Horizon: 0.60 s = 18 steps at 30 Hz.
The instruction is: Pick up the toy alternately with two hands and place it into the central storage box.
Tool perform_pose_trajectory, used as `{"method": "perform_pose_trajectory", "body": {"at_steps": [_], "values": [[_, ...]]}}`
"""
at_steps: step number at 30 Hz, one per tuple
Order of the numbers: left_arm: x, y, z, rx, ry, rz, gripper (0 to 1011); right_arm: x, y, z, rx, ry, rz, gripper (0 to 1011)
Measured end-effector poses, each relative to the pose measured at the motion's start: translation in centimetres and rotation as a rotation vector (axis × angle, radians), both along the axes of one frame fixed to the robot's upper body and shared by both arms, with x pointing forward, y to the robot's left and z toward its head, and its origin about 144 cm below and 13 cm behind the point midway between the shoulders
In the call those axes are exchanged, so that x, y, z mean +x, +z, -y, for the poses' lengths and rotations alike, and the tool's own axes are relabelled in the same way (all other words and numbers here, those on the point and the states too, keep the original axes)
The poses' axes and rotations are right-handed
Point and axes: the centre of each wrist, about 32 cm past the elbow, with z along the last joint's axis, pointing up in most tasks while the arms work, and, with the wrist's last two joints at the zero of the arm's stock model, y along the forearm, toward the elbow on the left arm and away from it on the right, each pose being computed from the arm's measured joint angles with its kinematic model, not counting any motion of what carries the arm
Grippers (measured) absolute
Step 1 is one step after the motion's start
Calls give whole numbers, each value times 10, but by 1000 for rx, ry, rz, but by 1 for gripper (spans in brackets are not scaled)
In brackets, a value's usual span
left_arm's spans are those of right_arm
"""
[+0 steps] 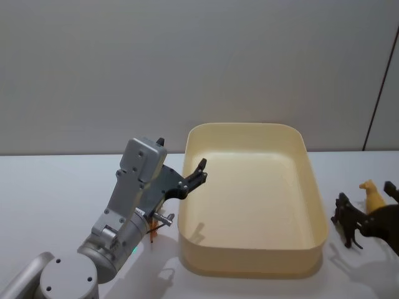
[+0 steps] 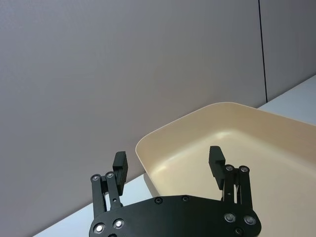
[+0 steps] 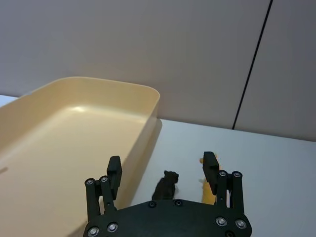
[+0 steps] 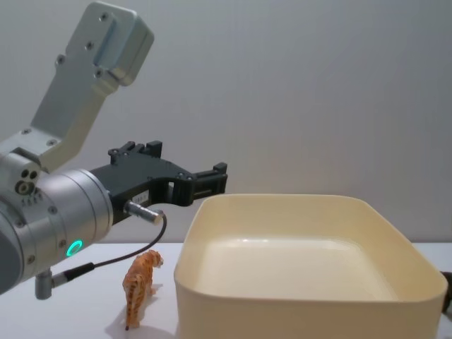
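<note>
The central storage box [image 1: 249, 265] is a cream tub in the middle of the table, with nothing in it. My left gripper [image 2: 168, 162] hangs open and holds nothing; it hovers over the box's left rim [image 4: 212, 176]. Below that arm an orange tiger toy [image 4: 141, 282] stands on the table beside the box [image 4: 282, 311]. My right gripper [image 3: 162, 169] is open, low at the table's right [image 1: 385, 219]. A dark brown toy animal [image 3: 167, 185] and a yellow one [image 3: 205, 191] stand just ahead of its fingers, untouched. The same dark toy [image 1: 346, 219] and yellow toy [image 1: 372, 195] stand right of the box.
The white tabletop [image 1: 56, 187] runs back to a plain grey wall. The silver left arm [image 1: 124, 212] with its green ring light [image 4: 73, 248] covers the table's near left, and a cable loops down close to the tiger.
</note>
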Motion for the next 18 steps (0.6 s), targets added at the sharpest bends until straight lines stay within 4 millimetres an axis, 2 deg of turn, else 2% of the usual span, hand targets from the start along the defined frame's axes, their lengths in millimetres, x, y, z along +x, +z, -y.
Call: {"method": "perform_pose_trajectory", "body": {"at_steps": [8,18], "values": [[0,0,0,0,0,0,1001,-9,-4,12,-24,-52,-39,1001],[0,0,0,0,0,0,1001,-5,-12,33,-50,-127,-74,1001]]}}
